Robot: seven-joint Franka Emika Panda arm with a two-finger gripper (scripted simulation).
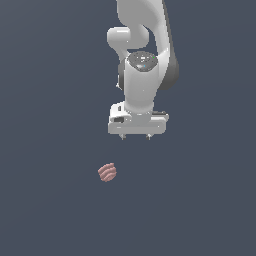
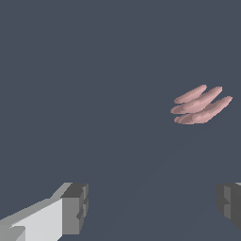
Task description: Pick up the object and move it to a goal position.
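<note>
The white pincer (image 1: 135, 136) hangs spread wide with nothing in it, apart from the small, round, pinkish-brown ridged lump (image 1: 107, 172)

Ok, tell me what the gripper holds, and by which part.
Nothing. The gripper is open and empty; the lump lies apart from it, below and toward the exterior view's left, outside the fingers.

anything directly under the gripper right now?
Only bare dark surface shows between and beyond the open fingers. The pinkish ridged object lies apart from the gripper, off toward the exterior view's left, not under it. No goal marker is visible.
</note>
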